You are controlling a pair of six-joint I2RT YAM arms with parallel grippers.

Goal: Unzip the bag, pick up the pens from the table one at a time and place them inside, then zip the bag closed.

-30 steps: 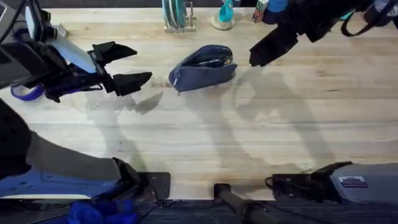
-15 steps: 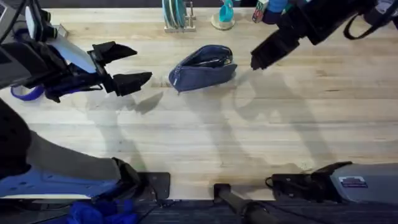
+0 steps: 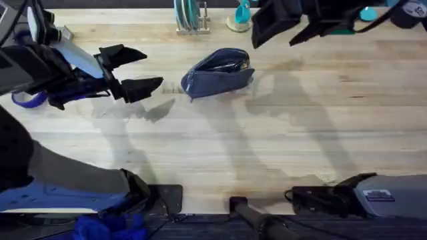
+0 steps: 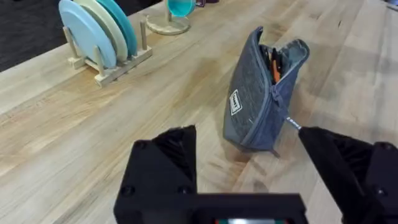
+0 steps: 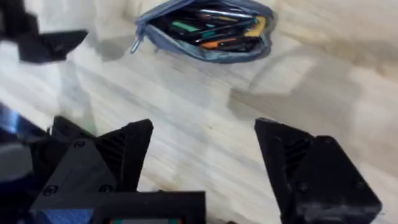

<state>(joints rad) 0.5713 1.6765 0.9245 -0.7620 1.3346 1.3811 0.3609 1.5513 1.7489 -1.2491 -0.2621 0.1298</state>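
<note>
Since the earlier overhead pictures the right gripper has pulled away from the spot just right of the bag and now sits higher and farther back, toward one o'clock of the pouch near the table's far edge, its black fingers spread with nothing between them. The left gripper has not shifted: it hangs at about nine o'clock of the bag, a short gap away, its two fingers wide apart and empty. The bag itself has stayed where it was, on the table at roughly twelve o'clock of the overhead view, a little beyond the middle. Its zipper is open, and the right wrist view looks straight into the mouth, where several pens lie lengthwise inside, dark ones mixed with orange, yellow and green. The left wrist view shows the pouch standing upright on its base with the opening gaping and the zipper pull dangling at the near end. Beyond the bag, at the table's far edge, a wooden rack holds pale blue, cream and teal plates on edge.
</note>
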